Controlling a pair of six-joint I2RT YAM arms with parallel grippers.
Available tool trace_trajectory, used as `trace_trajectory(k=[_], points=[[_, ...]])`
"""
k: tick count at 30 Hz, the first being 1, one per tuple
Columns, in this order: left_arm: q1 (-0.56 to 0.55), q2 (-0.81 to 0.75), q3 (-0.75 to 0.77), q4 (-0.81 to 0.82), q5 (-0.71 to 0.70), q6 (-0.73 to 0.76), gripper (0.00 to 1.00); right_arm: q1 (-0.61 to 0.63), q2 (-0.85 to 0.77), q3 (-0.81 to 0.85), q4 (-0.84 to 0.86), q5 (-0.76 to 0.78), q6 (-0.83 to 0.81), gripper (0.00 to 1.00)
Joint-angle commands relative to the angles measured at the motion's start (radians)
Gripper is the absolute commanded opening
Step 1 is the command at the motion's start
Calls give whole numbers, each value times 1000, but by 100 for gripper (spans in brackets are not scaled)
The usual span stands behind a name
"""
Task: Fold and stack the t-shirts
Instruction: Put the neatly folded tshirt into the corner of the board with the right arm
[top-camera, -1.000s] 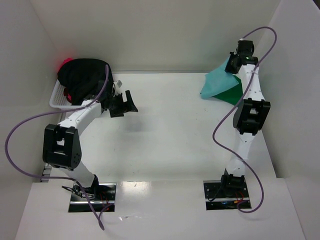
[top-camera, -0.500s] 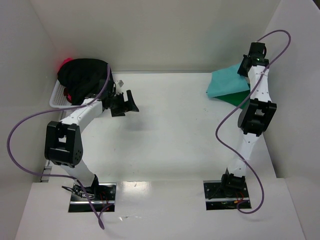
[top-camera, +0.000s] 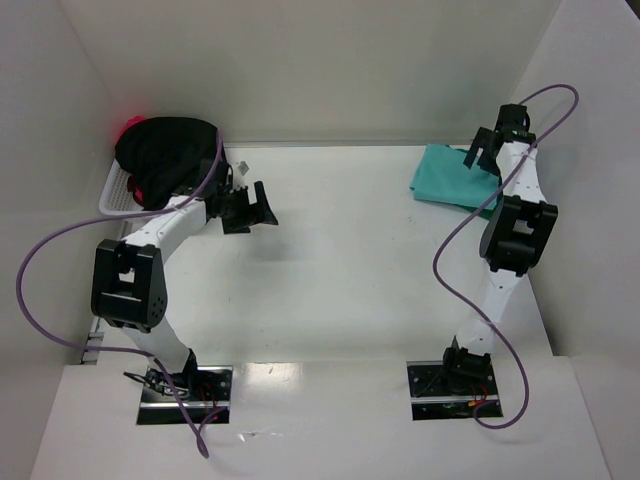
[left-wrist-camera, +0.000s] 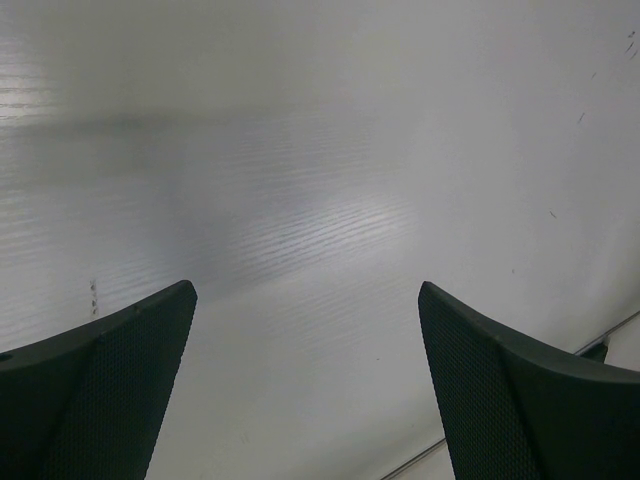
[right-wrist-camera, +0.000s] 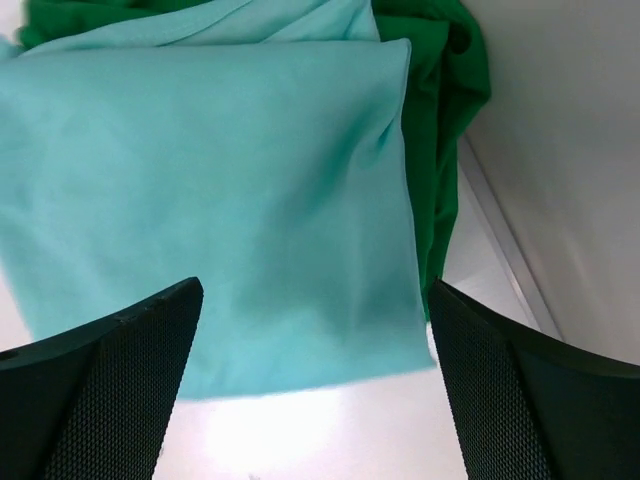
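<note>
White walled table (top-camera: 330, 260); teal shirt (right-wrist-camera: 200, 200) lay folded atop green shirt (right-wrist-camera: 440, 120): soft, limp, probably best pinched at edge. Wide, empty: left hand (left-wrist-camera: 305, 300), right hand (right-wrist-camera: 312, 300).

Top view: bright, flat, diffuse overhead light. White bench (top-camera: 340, 290) and walls are nearly blown out, low contrast. Only a faint soft shadow falls on the bench beside the left arm (top-camera: 165, 232). Black t-shirt (top-camera: 165, 150) at the far left corner is crushed to a blob with no detail.

Left wrist view: dimmer, uneven grey shading, broad soft glare mid-frame with streaky banding. Left jaws are dark and crisp-edged at the bottom corners.

Right wrist view: partly motion-blurred, saturated light teal t-shirt (right-wrist-camera: 200, 200), folds lightly shaded. Glare on the bench at the bottom edge. Right jaws are dark, mesh texture resolved.
</note>
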Motion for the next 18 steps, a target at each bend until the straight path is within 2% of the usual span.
trace_trajectory(k=[1,4,8,12,13,17,18], points=[[6,-40,55,0,19,20,99,40,-190,-20,88,-16,-1,100],[6,-90,81,-11,6,21,99,87,-274,-91,119,-41,-2,100],[6,-172,120,-50,-44,39,99,166,-398,-220,201,39,-11,100],[15,-258,120,-70,-44,49,99,177,-476,-408,327,-50,0,100],[15,-272,120,-78,-44,49,99,177,-474,-425,337,-50,1,97],[15,-338,120,-115,-60,49,99,155,-376,-419,337,-35,22,47],[15,-347,120,-116,-71,49,99,145,-356,-410,336,-18,32,28]])
